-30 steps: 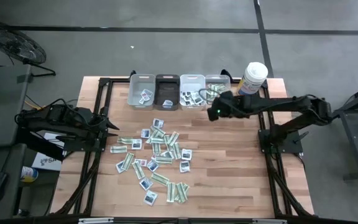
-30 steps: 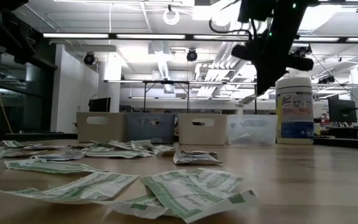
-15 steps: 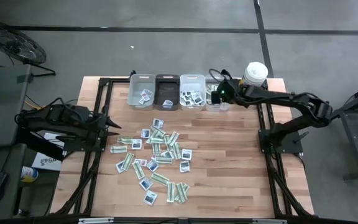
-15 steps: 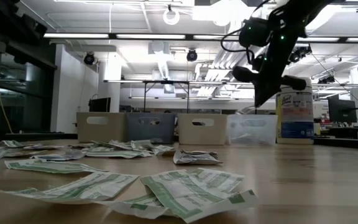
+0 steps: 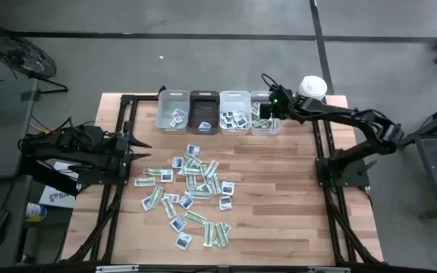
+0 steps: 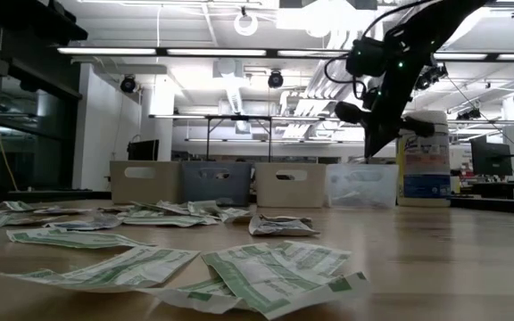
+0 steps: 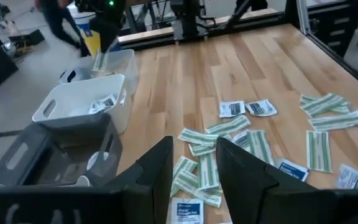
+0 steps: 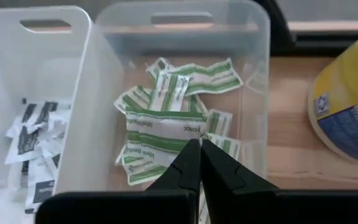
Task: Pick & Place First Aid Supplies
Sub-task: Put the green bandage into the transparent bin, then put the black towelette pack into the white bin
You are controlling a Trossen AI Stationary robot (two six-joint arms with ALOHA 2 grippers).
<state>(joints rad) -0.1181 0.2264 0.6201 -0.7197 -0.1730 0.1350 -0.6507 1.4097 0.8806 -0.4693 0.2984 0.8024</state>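
Many first aid supplies (image 5: 192, 189), green-and-white strips and white squarish packets, lie loose on the wooden table. My right gripper (image 8: 199, 149) hangs over the clear bin (image 5: 264, 115) at the far edge, shut on a green-and-white packet (image 8: 160, 127). The left wrist view shows that packet (image 7: 98, 61) hanging below the right gripper (image 7: 104, 45). More green-and-white packets (image 8: 194, 78) lie in the clear bin. My left gripper (image 5: 130, 144) waits at the table's left edge, open (image 7: 194, 155), nothing between its fingers. My right gripper pinches the green-and-white packet between its two fingertips at one edge (image 8: 186, 137). The fingers slant downward from the table's right side. The packet hangs below them over the clear bin's mouth; whether it touches the packets inside I cannot tell.
Left of the clear bin stand a white bin (image 5: 234, 111), a dark bin (image 5: 204, 111) and a light grey bin (image 5: 172, 111) in a row. A tall white canister (image 5: 312, 89) is just right of the clear bin. Bare wood lies right of the pile.
My right gripper has swung from over the bare table in front of the bins toward the far edge. It now hangs above the clear bin, still shut on the packet.
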